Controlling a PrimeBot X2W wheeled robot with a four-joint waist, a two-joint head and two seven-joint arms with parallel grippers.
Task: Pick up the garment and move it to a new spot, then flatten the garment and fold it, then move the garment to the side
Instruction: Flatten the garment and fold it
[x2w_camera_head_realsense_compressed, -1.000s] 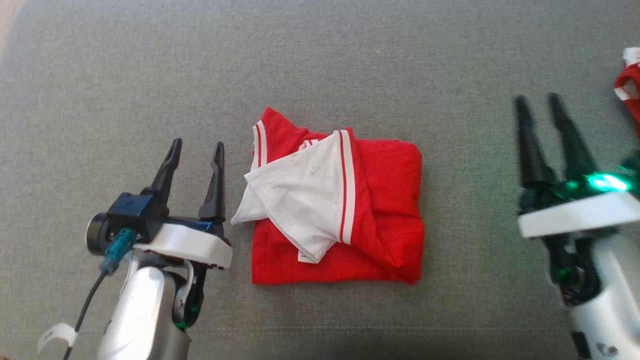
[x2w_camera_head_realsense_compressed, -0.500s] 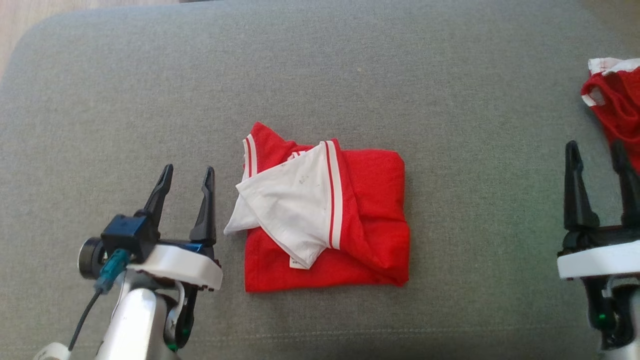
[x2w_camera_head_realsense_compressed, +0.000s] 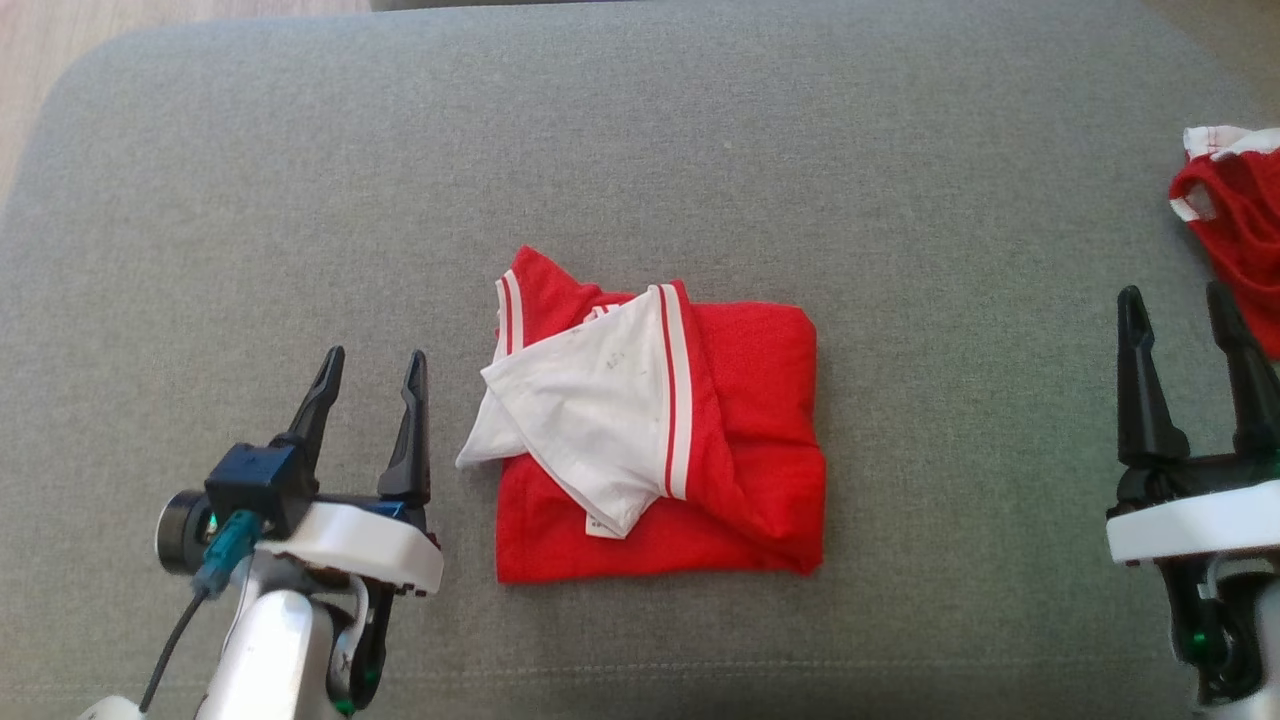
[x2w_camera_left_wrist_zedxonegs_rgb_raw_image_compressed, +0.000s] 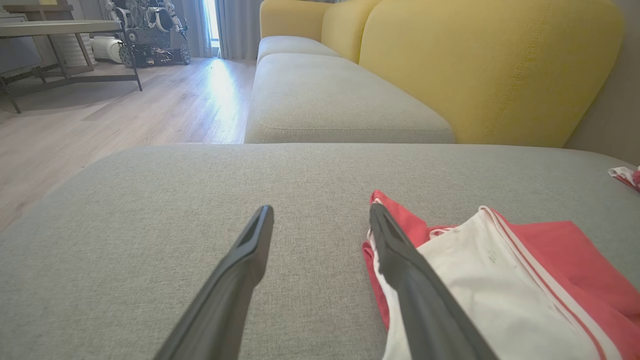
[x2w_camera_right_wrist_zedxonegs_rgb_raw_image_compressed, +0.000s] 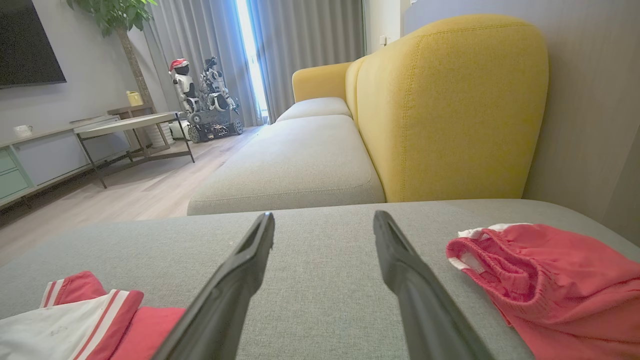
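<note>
Lying folded, garment (x2w_camera_head_realsense_compressed: 660, 440) beside left pincer (x2w_camera_head_realsense_compressed: 372, 362)

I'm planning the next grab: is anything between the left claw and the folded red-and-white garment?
Nothing visible. The left claw stands open just left of the folded garment, with only grey cushion between them.

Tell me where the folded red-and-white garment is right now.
In the head view, the folded garment lies centred on the grey sofa cushion, close beside the left gripper on its right and far from the right gripper.
</note>
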